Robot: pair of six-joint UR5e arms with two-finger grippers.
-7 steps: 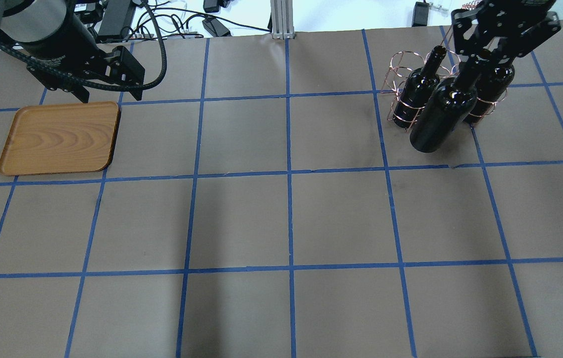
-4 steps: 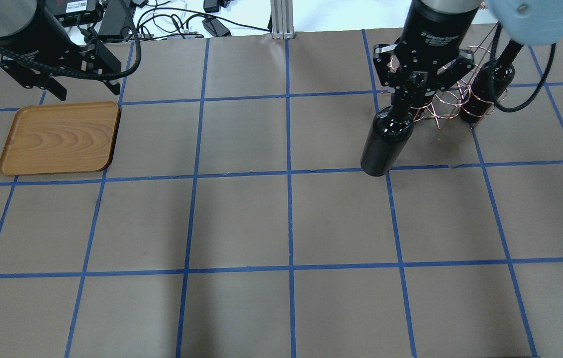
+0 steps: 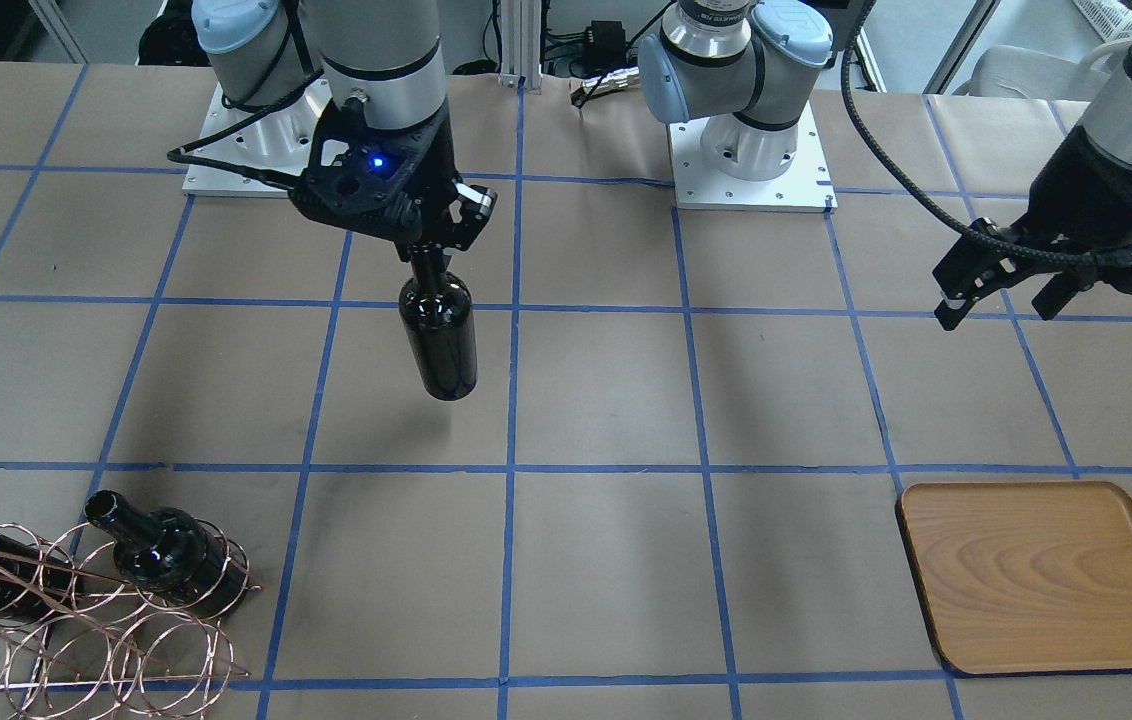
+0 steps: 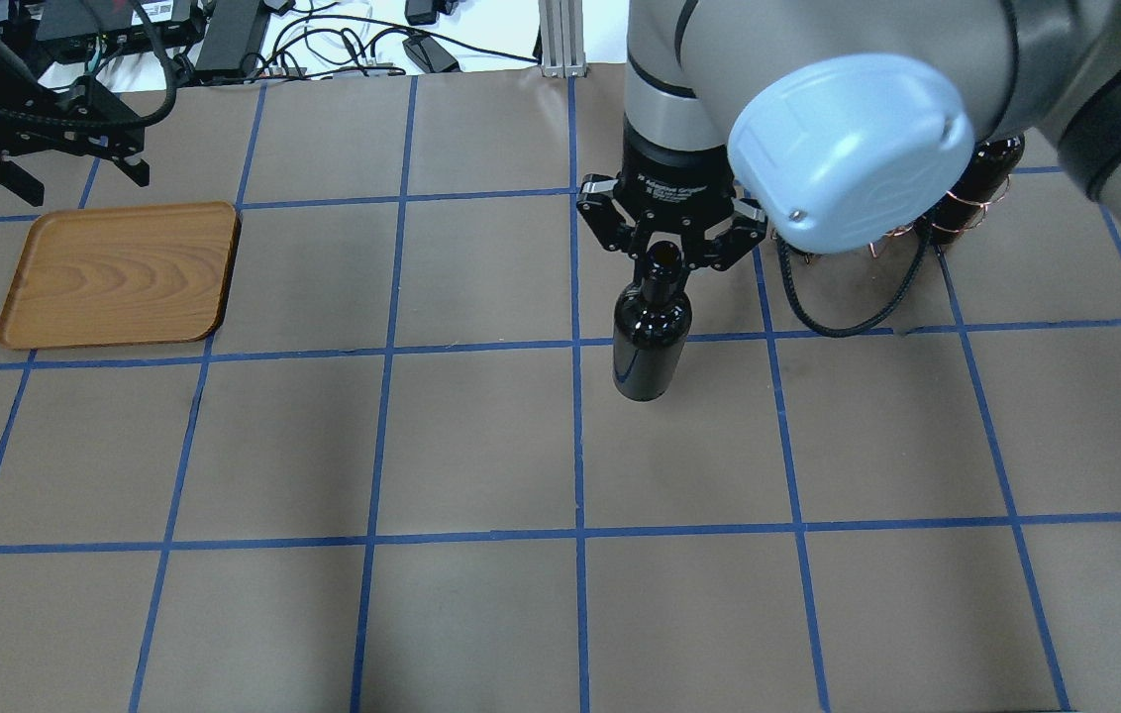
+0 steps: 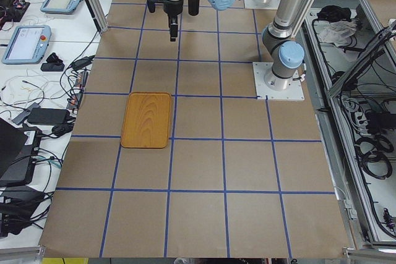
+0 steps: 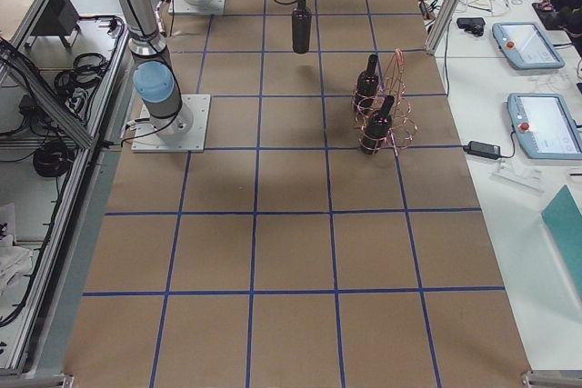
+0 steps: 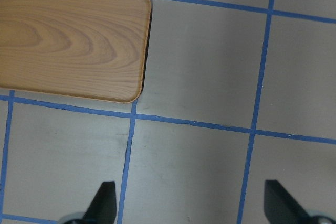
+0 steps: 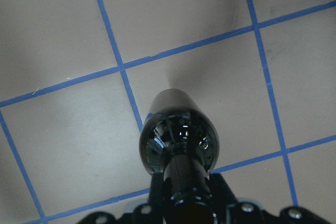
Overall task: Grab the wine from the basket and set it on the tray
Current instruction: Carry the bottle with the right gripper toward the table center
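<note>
My right gripper (image 4: 662, 259) is shut on the neck of a black wine bottle (image 4: 650, 342) and holds it upright above the middle of the table. It also shows in the front view (image 3: 438, 335) and the right wrist view (image 8: 178, 145). The copper wire basket (image 3: 76, 620) stands at the far right with two more bottles (image 3: 171, 555) in it. In the overhead view my right arm hides most of it. The wooden tray (image 4: 120, 275) lies bare at the far left. My left gripper (image 4: 70, 178) hovers open and empty high above the table, just off the tray's near right corner.
The brown table has a grid of blue tape lines (image 4: 575, 446). Cables and power bricks (image 4: 343, 45) lie past its far edge. Both arm bases (image 3: 746, 150) stand on white plates at the robot's side.
My right gripper has carried the bottle left, from beside the basket to the table's middle. My left gripper has moved left, closer to the tray's right corner.
</note>
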